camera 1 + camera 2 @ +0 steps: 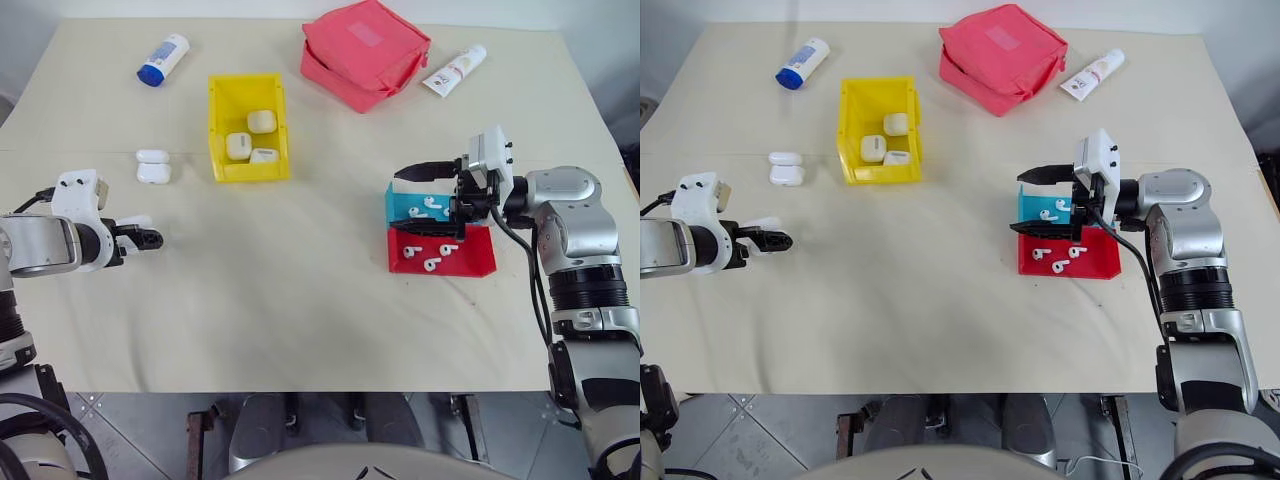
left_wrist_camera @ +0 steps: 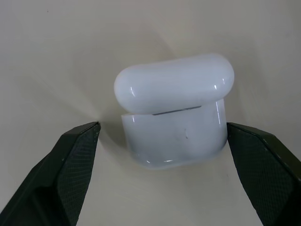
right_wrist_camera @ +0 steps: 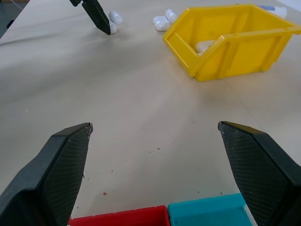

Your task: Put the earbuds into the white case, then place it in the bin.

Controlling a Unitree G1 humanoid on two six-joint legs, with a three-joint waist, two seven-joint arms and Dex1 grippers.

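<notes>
A white case with its lid slightly ajar lies on the table between the fingers of my left gripper. That gripper is open, with a gap on one side of the case. One more white case lies beyond it. The yellow bin stands further back with three white cases inside. Earbuds lie in the blue tray and in the red tray. My right gripper hangs open over these trays, pointing left and holding nothing.
A red pouch sits at the back, with a white tube to its right. A white bottle with a blue cap lies at the back left. Bare table stretches between the bin and the trays.
</notes>
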